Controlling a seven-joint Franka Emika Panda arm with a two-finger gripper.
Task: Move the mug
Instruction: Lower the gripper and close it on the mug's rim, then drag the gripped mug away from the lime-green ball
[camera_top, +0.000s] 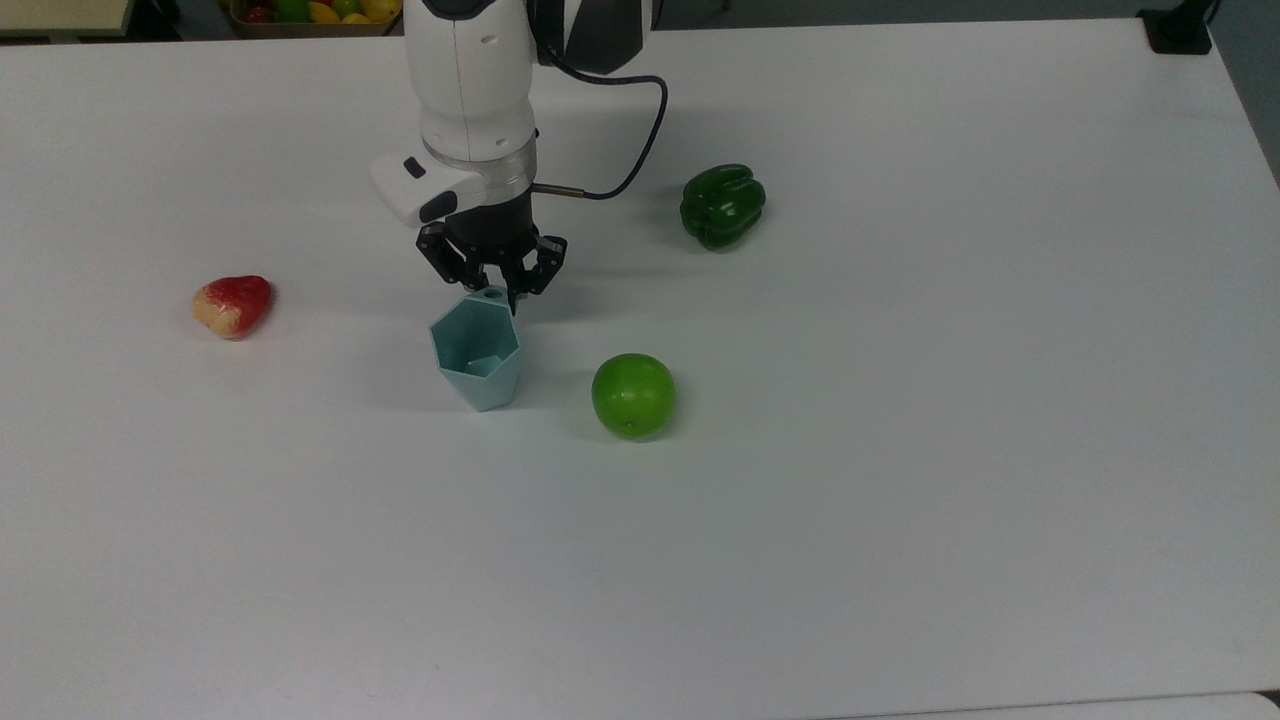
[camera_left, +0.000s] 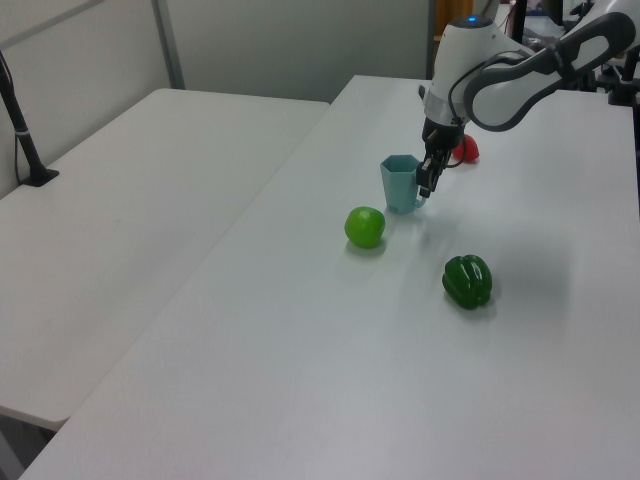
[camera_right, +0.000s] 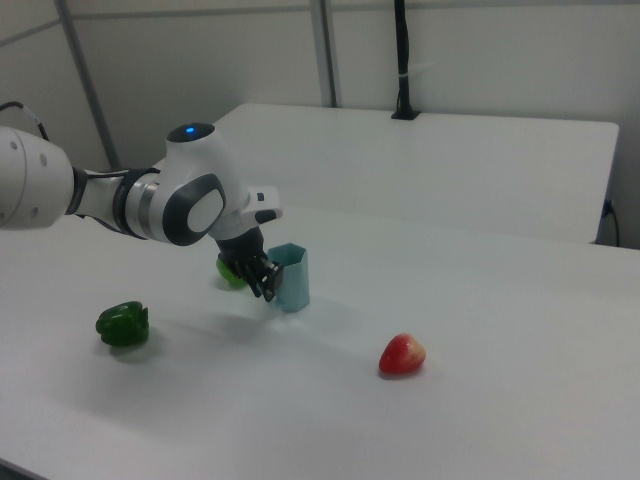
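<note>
The mug (camera_top: 477, 352) is a pale blue-teal faceted cup with a hexagonal rim, standing upright on the white table (camera_top: 900, 500). Its handle, on the far side, sits between my fingers. In the top view my gripper (camera_top: 492, 293) comes down from above and is shut on that handle. The left view shows the gripper (camera_left: 426, 186) at the right side of the mug (camera_left: 401, 184). In the right view the gripper (camera_right: 266, 287) is at the left side of the mug (camera_right: 291, 277).
A green apple (camera_top: 633, 395) lies close to the mug on the top view's right. A green bell pepper (camera_top: 722, 205) is farther back on the right, and a red-and-yellow fruit (camera_top: 232, 305) lies to the left. A fruit bin (camera_top: 300, 12) sits past the far edge.
</note>
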